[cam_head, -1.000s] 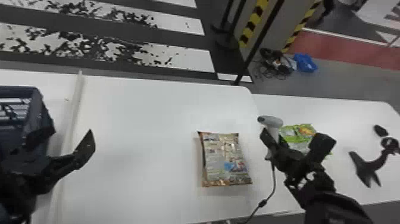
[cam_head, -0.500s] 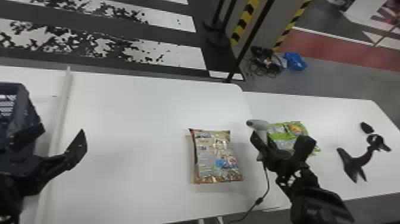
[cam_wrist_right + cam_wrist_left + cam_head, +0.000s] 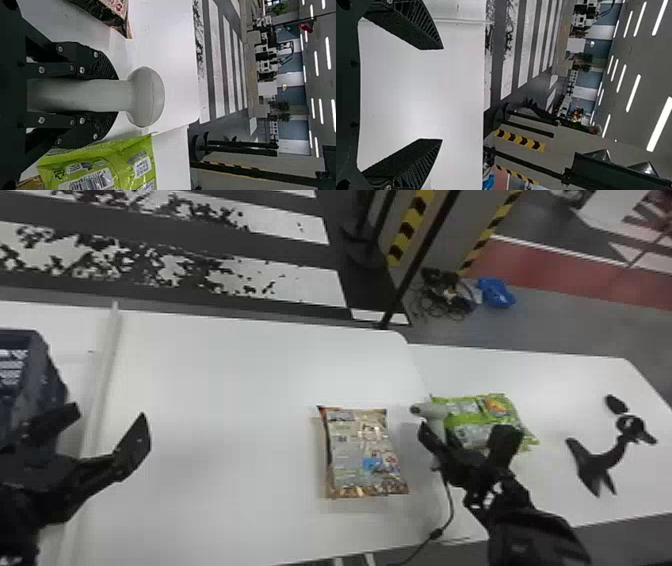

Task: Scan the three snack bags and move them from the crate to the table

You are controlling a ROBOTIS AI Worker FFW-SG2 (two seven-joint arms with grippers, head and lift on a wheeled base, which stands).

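In the head view my left gripper (image 3: 110,415) stands open beside the dark blue crate (image 3: 42,375); in the left wrist view, nothing is between the spread fingers of that gripper (image 3: 441,94). My right gripper (image 3: 442,450) is shut on the grey scanner (image 3: 431,410), right of the brown snack bag (image 3: 361,450) lying on the table. A green snack bag (image 3: 480,415) lies beyond the scanner. In the right wrist view the gripper (image 3: 118,95) clasps the handle of the scanner (image 3: 146,97), between the brown bag (image 3: 113,14) and green bag (image 3: 99,164). A brownish corner (image 3: 31,184) shows beside the green bag.
The white table (image 3: 225,405) meets a second table (image 3: 575,390) at the right, with a black stand (image 3: 600,465) on it. A raised strip (image 3: 102,380) runs beside the crate. The scanner's cable (image 3: 450,505) trails to the front edge. A black pole (image 3: 420,260) stands behind.
The head view has shifted, so the scene sits farther left. Relative to the brown bag, the right gripper with the scanner has come slightly nearer and lower; the left gripper has edged right.
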